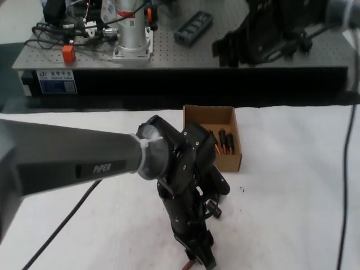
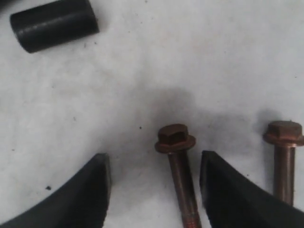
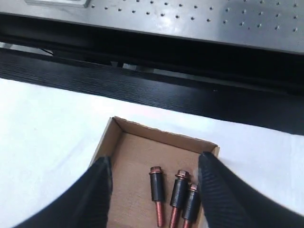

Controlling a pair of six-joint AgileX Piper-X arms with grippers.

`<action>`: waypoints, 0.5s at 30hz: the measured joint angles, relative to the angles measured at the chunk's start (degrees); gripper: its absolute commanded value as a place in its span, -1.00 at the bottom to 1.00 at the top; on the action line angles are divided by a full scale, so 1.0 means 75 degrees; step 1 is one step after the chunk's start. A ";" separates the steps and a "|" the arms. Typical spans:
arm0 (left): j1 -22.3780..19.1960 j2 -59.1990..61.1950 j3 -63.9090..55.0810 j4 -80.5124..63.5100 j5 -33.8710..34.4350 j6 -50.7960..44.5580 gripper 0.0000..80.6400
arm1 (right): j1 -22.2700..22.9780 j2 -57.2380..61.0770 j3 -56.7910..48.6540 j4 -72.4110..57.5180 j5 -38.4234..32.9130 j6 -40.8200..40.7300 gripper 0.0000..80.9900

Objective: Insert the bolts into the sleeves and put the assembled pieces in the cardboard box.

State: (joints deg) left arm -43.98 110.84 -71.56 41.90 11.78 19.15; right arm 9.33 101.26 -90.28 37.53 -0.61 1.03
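Observation:
My left gripper (image 2: 154, 161) is open and low over the white cloth. A copper bolt (image 2: 176, 161) lies between its fingers, head pointing away. A second bolt (image 2: 284, 152) lies just outside one finger, and a black sleeve (image 2: 54, 23) rests farther off. In the high view the left arm reaches down to the cloth near the front edge, and its gripper (image 1: 197, 256) hides most of the bolts. My right gripper (image 3: 154, 164) is open and hovers above the cardboard box (image 3: 161, 137), which holds three assembled pieces (image 3: 178, 192). The box (image 1: 211, 115) sits at mid-table with those pieces (image 1: 223, 142) along its right side.
A perforated metal bench (image 1: 225, 48) with a dark front edge runs across the back, carrying a post, cables and a grey tray. One cable (image 1: 344, 214) hangs over the cloth at the right, and another (image 1: 62, 225) trails at the left.

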 measured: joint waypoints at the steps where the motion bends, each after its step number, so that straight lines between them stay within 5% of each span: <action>1: 0.0000 0.0000 0.0002 0.0000 0.0004 0.0040 -0.35 | 0.0000 -0.0150 -0.0017 0.0233 0.0000 -0.0035 0.00; 6: 0.0000 0.0000 0.0002 0.0000 0.0061 0.0100 -0.81 | 0.0000 -0.0711 0.0314 0.1620 -0.0062 -0.0350 0.00; 15: 0.0000 0.0018 -0.0015 0.0014 0.0265 0.0093 -0.98 | 0.0016 -0.2114 0.2738 0.2283 -0.0355 -0.0396 0.00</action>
State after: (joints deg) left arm -43.98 110.98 -71.67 42.01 13.77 19.85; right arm 9.46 85.40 -69.74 54.65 -3.27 -1.94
